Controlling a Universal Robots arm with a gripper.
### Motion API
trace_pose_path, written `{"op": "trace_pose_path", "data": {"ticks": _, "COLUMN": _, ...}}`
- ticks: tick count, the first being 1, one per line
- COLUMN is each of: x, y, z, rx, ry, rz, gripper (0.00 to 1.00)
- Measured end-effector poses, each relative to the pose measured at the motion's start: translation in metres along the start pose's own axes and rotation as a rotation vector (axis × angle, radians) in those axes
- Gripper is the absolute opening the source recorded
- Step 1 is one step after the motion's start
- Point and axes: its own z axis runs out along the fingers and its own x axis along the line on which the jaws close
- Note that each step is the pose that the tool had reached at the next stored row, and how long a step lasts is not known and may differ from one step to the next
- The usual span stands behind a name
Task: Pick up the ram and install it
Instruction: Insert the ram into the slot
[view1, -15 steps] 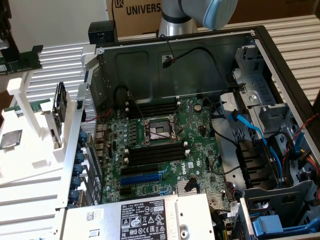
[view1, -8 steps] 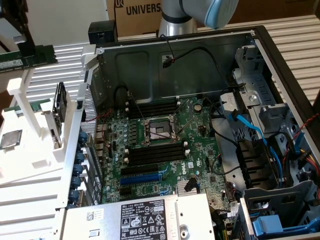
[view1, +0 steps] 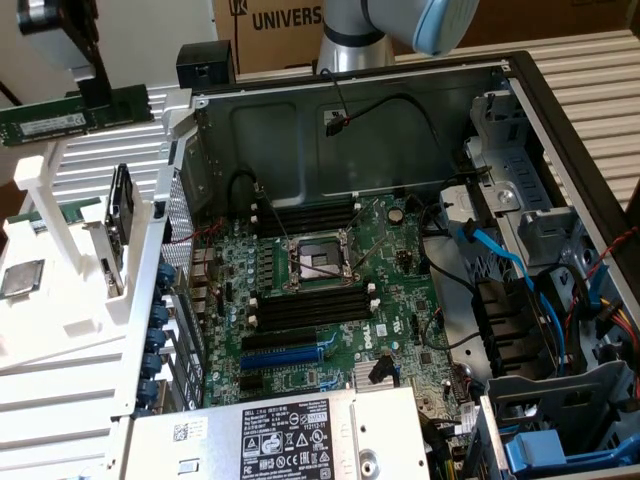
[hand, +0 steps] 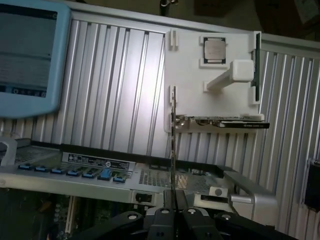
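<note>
- In the wrist view the hand is closest, its fingers clamped on the ram, which shows edge-on as a thin line.
- Just past it runs the rear wall of the open computer case, with a row of blue expansion-slot clips.
- Farther off, a white holder on the ribbed worktop carries a silver-topped processor chip and a dark card.
- In the exterior view the ram hangs level in the air above that holder. It is outside the case at the exterior view's left, well apart from the motherboard and its black slots.
</note>
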Motion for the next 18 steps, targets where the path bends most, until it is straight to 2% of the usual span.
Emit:
{"op": "trace_pose_path", "data": {"ticks": 1, "x": 0.002, "y": -0.0137, "z": -0.0002, "rx": -0.0001, "ry": 0.0001, "rz": 0.000, "gripper": 0.12}}
{"op": "trace_pose_path", "data": {"ticks": 9, "x": 0.006, "y": -0.0499, "z": 0.0013, "rx": -0.0001, "ry": 0.0000, "rz": 0.000, "gripper": 0.12}}
{"op": "trace_pose_path", "data": {"ticks": 18, "x": 0.012, "y": -0.0908, "z": 0.0121, "rx": 0.0000, "ry": 0.0000, "rz": 0.000, "gripper": 0.12}}
